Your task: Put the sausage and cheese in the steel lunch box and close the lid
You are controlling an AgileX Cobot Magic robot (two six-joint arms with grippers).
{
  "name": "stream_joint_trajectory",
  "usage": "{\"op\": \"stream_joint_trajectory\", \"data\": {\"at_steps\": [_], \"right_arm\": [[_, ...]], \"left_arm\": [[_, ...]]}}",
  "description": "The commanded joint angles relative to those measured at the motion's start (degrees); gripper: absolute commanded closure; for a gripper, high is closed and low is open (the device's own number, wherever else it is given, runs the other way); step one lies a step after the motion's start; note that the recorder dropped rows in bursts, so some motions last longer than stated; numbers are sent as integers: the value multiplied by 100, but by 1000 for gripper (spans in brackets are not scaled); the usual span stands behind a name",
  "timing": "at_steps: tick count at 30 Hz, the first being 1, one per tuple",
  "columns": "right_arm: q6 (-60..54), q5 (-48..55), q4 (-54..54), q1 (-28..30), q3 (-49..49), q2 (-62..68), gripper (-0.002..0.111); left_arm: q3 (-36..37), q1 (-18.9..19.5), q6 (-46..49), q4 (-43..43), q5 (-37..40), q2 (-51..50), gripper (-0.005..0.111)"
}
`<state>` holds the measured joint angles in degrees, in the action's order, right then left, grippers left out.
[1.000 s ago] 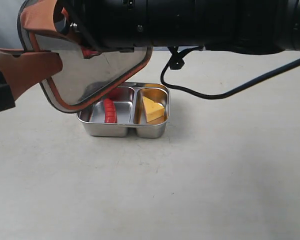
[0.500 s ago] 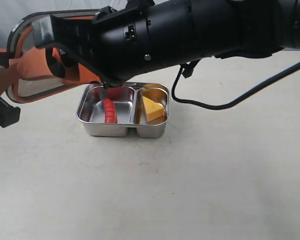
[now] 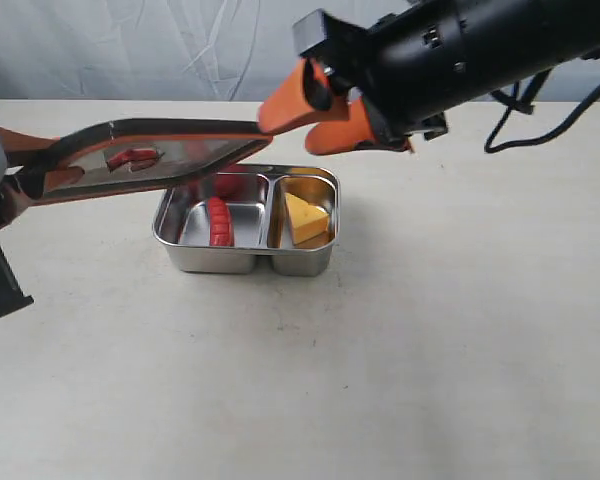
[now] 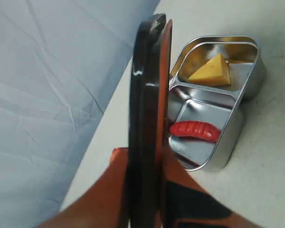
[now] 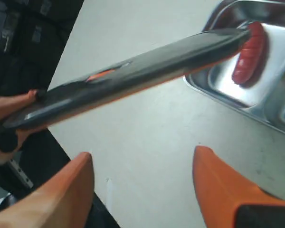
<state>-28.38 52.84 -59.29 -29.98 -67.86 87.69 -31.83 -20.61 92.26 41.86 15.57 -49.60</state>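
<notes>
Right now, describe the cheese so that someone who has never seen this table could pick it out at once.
On the pale table stands a shiny steel lunch box with two compartments. The cheese sits in the smaller one, the right-hand one in the exterior view. It is a yellow-orange wedge, while its neighbour in the larger compartment is a red ridged sausage.

Open steel lunch box, already filled.
Red sausage lies in the larger compartment, yellow cheese in the smaller; the dark, orange-rimmed lid hangs tilted above the sausage side.
</notes>
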Motion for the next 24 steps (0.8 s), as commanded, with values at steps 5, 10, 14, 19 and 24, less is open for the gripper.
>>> {"op": "stream_joint_trajectory", "data": {"at_steps": [5,10,14,19,24], "right_arm": [[-836,1713,-767,1382,10,529,50],[-1282,1713,-1684,1800,10,1027,50],[-1524,1713,-1671,1972,10,1401,50],[-1524,1713,-1854,1998,10,1867,50],[-1524,1713,-2126,1911,10,1956,50]], "left_arm": [[-20,-866,-6,-2426,-920,5,107],[-20,-988,-17,-3706,-825,67,107],[47,-988,-17,-3872,-933,357,107],[167,-988,-72,-3702,-952,923,107],[600,-988,-72,-3630,-546,1658,107]]}}
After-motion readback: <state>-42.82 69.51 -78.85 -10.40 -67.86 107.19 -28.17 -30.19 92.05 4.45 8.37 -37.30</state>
